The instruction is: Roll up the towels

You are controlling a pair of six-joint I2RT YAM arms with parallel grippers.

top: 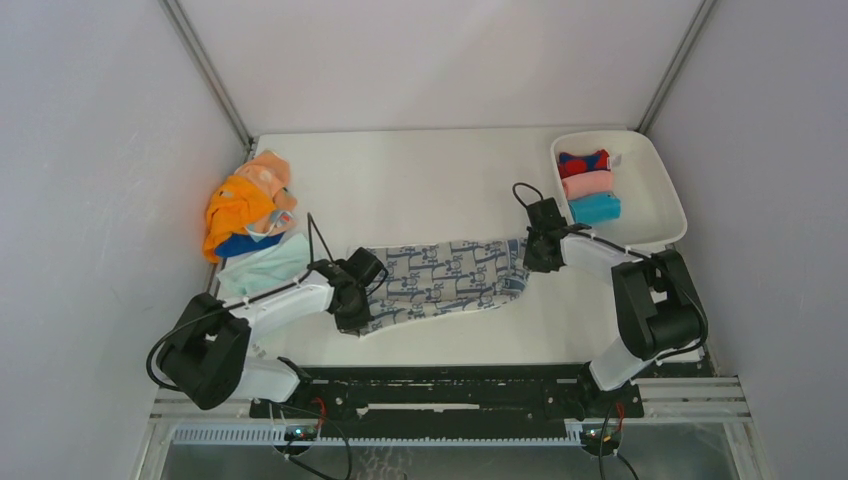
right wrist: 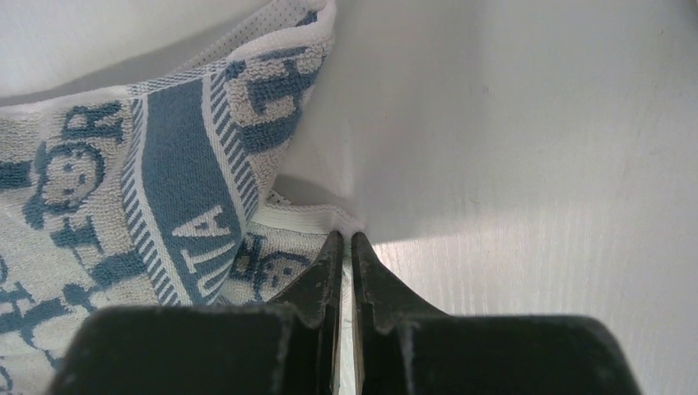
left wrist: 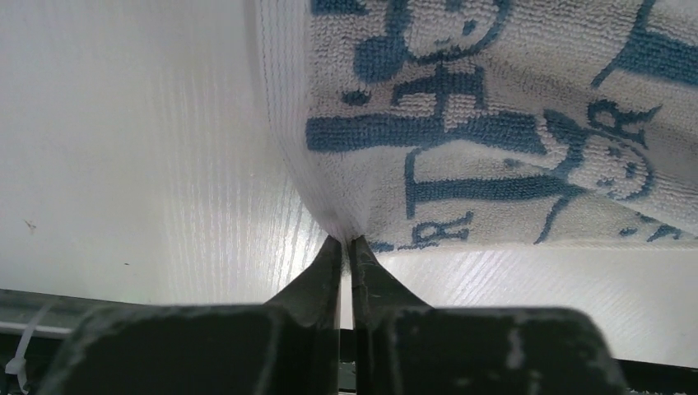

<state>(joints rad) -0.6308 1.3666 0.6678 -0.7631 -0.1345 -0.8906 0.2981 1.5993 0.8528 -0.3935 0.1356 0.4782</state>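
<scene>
A white towel with blue print (top: 445,277) lies stretched across the table's middle. My left gripper (top: 350,310) is shut on its near left corner; in the left wrist view the towel (left wrist: 494,132) rises from the pinched tips (left wrist: 346,240). My right gripper (top: 541,262) is shut on the towel's right corner; in the right wrist view the white hem (right wrist: 304,216) sits between the tips (right wrist: 346,236), with the towel (right wrist: 148,181) folded over to the left.
A pile of unrolled towels, orange (top: 238,212), peach and pale green (top: 265,265), lies at the left. A white tray (top: 655,195) at the back right holds three rolled towels: red-blue (top: 582,162), pink (top: 587,185) and blue (top: 594,209).
</scene>
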